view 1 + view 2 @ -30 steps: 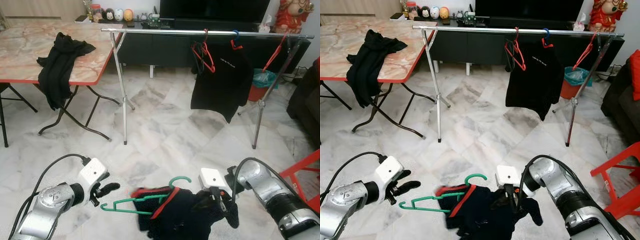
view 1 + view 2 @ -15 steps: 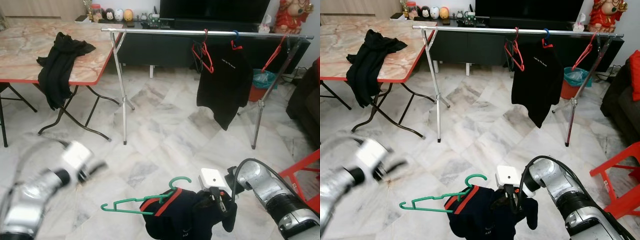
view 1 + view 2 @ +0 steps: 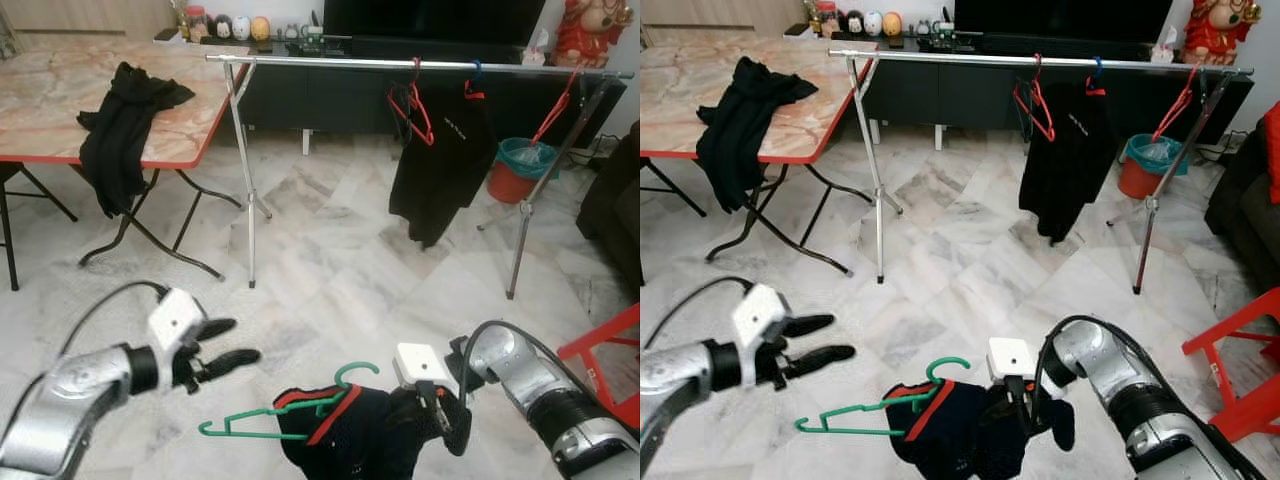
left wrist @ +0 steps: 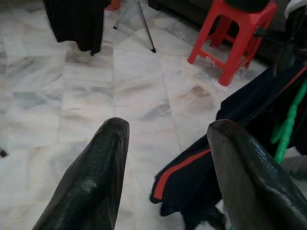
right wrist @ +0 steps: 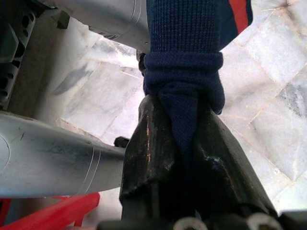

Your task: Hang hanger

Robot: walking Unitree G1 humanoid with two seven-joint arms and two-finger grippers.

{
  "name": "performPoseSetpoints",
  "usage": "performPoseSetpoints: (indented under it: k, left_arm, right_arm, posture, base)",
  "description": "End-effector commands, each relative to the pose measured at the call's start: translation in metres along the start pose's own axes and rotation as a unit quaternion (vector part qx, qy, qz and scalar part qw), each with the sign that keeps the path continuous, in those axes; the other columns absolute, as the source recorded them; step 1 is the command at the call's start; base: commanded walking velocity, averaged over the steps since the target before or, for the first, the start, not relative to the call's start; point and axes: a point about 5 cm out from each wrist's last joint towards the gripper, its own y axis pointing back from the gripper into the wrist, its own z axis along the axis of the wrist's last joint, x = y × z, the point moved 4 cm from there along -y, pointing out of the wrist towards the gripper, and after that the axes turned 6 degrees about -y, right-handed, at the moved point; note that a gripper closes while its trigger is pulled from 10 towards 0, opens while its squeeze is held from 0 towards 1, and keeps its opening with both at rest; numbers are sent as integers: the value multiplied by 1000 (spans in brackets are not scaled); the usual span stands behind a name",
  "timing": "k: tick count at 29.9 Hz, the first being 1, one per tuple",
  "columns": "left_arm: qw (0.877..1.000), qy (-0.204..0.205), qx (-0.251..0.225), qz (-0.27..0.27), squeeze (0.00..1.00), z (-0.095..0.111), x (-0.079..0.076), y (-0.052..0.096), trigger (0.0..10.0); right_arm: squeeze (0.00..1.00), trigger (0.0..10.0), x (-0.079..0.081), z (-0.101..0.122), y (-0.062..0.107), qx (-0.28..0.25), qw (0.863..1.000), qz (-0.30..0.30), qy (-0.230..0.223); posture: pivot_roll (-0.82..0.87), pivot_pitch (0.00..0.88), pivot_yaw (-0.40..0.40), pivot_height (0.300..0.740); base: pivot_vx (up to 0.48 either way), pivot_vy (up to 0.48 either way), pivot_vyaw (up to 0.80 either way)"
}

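Right claw pinches navy garment on green hanger — left claw spread

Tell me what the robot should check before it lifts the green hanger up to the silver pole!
1. Right gripper shut on the navy shirt with red trim: ok.
2. Left gripper open and free: ok.
3. Shirt sitting properly on the green plastic hanger: not ok, bunched toward one end.
4. Hanger hook free to catch: ok.
5. Bare room on the silver clothes rail: ok, left part is bare.
6. Rail within reach: cannot tell.
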Motion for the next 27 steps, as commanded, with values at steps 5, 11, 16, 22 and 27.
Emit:
performPoseSetpoints:
  k: [5,11,16,22,27]
  left_arm:
    - [998,-6,-9,-55,0,13,-20,-14,10000]
    - [997,-10,-13,-72,0,18,-23,-26,10000]
    - [996,-14,-13,-85,1000,21,-28,-32,10000]
    - [996,-13,29,-83,0,3,-27,-32,10000]
    - [993,-13,50,-107,0,-4,-34,-29,10000]
  right_arm:
    - [0,0,-8,13,4,3,1000,-9,27]
    - [0,0,-14,15,-3,23,999,-20,45]
    - [0,0,-16,25,-6,13,998,-20,56]
    - [0,0,-19,37,-2,11,996,-23,85]
    - [0,0,-22,40,1,7,996,-32,89]
  posture:
    - [101,0,-63,740]
    - [107,0,-67,740]
    - [111,0,-64,740]
    - [103,0,-62,740]
    - [102,0,-59,740]
  base:
    - [0,0,0]
    - [0,0,0]
    - [0,0,0]
    - [0,0,0]
    - [0,0,0]
